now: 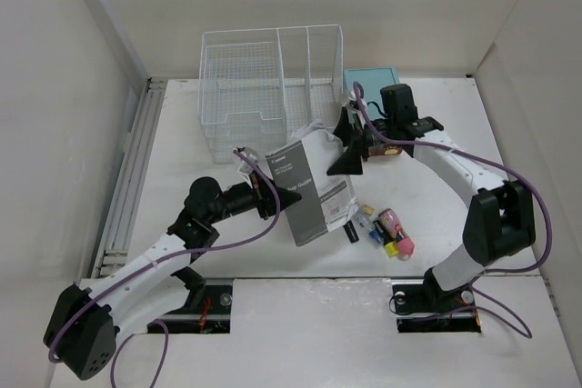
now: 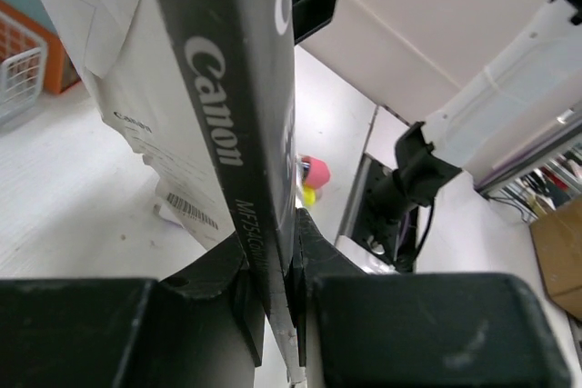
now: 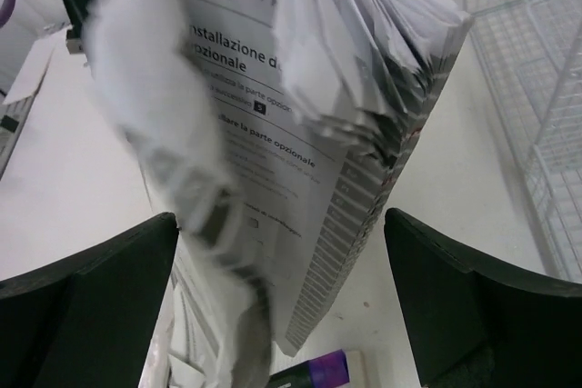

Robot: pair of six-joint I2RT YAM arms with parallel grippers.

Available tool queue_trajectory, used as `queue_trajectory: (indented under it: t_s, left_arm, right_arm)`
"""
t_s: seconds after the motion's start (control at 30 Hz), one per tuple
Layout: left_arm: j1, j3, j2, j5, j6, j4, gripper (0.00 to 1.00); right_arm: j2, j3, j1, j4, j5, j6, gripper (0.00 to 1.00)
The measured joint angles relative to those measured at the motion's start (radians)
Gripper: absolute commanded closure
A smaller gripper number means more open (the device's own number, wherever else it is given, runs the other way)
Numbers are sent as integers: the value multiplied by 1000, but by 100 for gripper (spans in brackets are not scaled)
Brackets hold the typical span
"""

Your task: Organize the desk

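Observation:
My left gripper (image 1: 265,194) is shut on the edge of a grey Canon manual (image 1: 306,194) and holds it tilted up off the white desk (image 1: 182,152). In the left wrist view the manual's dark spine (image 2: 244,115) stands clamped in the gripper (image 2: 282,293). My right gripper (image 1: 350,147) is open at the manual's far end. In the right wrist view its fingers (image 3: 91,302) stand wide on either side of the fanned, blurred pages (image 3: 300,134) without closing on them.
A white wire-mesh organizer (image 1: 273,88) stands at the back, a teal drawer box (image 1: 373,78) to its right. Several markers and small items (image 1: 389,232) lie right of the manual. A purple marker (image 3: 318,372) lies below the pages. A ribbed rail (image 1: 127,179) runs along the left edge.

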Motion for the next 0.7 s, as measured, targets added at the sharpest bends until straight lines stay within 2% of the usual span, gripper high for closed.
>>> queue_trajectory:
  t_s: [0.4, 0.6, 0.7]
  left_arm:
    - [1, 156, -42, 124, 63, -100, 100]
    - [1, 183, -17, 141, 84, -113, 100]
    - [1, 183, -6, 123, 94, -137, 100]
  right_arm:
    - [51, 100, -20, -300, -151, -259, 0]
    - [46, 119, 14, -346, -158, -299, 0]
    - [30, 120, 35, -354, -159, -306, 3]
